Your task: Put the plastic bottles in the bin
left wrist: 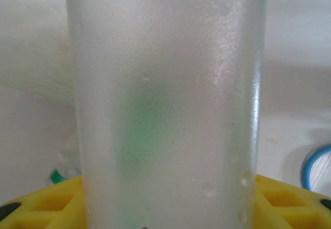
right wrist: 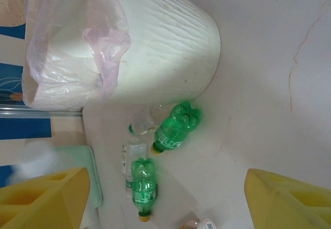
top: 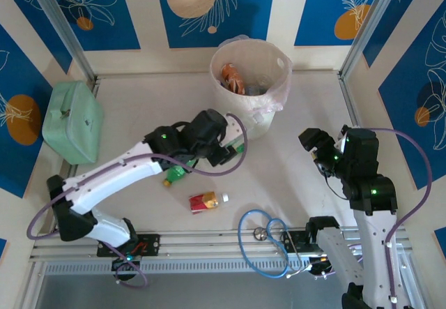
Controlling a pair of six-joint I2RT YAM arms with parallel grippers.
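Beside the bin, left hand [top: 235, 147]: a clear bottle [left wrist: 165, 84] fills the gap between its yellow fingers [left wrist: 36, 205]. I cannot tell if it is squeezing the bottle.
Right hand [top: 317, 148]: wide open, holding nothing, off to the right of the bin [top: 268, 107].
Green bottle [top: 179, 173]: lies on the bench [top: 300, 100] under the left arm.
Red bottle [top: 204, 201]: lies alone, nearer the front.
Bin: at the back, lined with a bag [right wrist: 103, 27], some bottles [top: 232, 79] inside.
Mint-green box [top: 73, 121]: far left.
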